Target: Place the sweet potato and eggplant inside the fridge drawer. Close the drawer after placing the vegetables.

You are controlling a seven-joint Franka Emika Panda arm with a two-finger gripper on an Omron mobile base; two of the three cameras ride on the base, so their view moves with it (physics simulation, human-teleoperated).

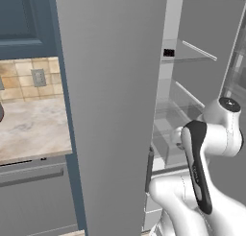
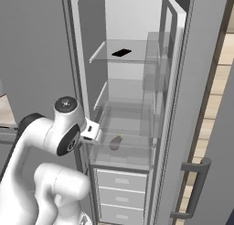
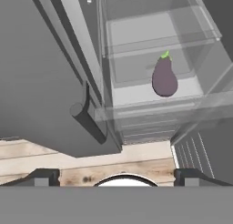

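Observation:
The eggplant point(image 3: 164, 77), a dull purple lump with a green stem, lies inside the clear fridge drawer point(image 3: 159, 107). In the right base view the eggplant point(image 2: 114, 144) rests on the floor of the same drawer point(image 2: 121, 156), which stands pulled out of the fridge. From the left base view the drawer point(image 1: 166, 145) shows behind my arm. My gripper point(image 3: 116, 177) hangs above and in front of the drawer, apart from the eggplant, its fingertips point(image 3: 43, 176) spread wide with nothing between them. The sweet potato is out of view.
The grey left fridge door point(image 1: 110, 110) stands shut close beside my hand, its handle point(image 3: 86, 114) near the drawer's corner. The right door point(image 2: 192, 105) is open. Opaque grey drawers point(image 2: 121, 192) sit below. A stone counter point(image 1: 29, 129) lies to the left.

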